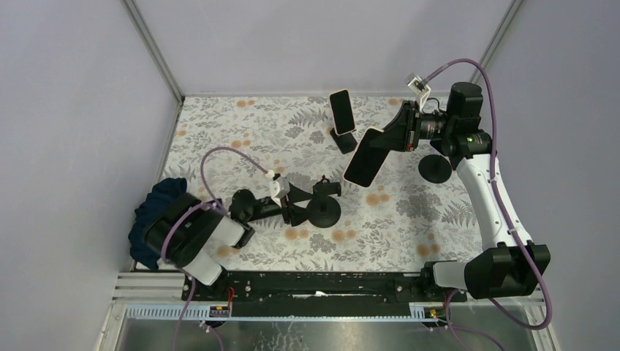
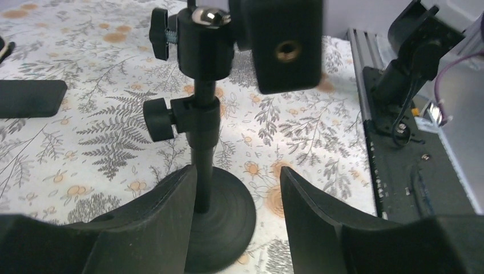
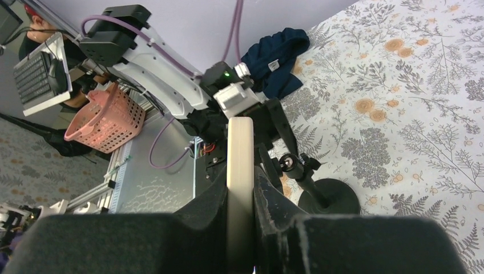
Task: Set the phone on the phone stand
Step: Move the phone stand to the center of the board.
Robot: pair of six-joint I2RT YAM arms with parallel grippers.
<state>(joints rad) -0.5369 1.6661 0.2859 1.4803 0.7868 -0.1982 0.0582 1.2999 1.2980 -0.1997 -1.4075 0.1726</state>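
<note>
**Right pincer.** The right pincer is clenched on the phone. In the right wrist view the phone stands edge-on between the two fingers, its pale rim pressed by both pads. In the top view the phone hangs tilted in the air, dark screen up. It is clear of the counter, at the right rear of the work area.

**Left pincer.** The left pincer is released, with its jaws apart. The fingers point at the pole of the phone stand well above its round base, but are not yet around it. The finger on the right of the wrist view is clear of the pole. The other finger appears just beside it, but has not reached it yet.

**Phone stand.** The stand rests upright on the counter near the centre front. It has a round black base, a thin pole with two clamp knobs, a ball joint and a black head plate. No phone sits on it.

**Other items.**
- A second phone leans on a second stand at the rear centre.
- A round black base sits below the right arm.
- A dark blue cloth lies at the left edge, beside the left arm.
- A pink basket is visible off the counter.
</note>
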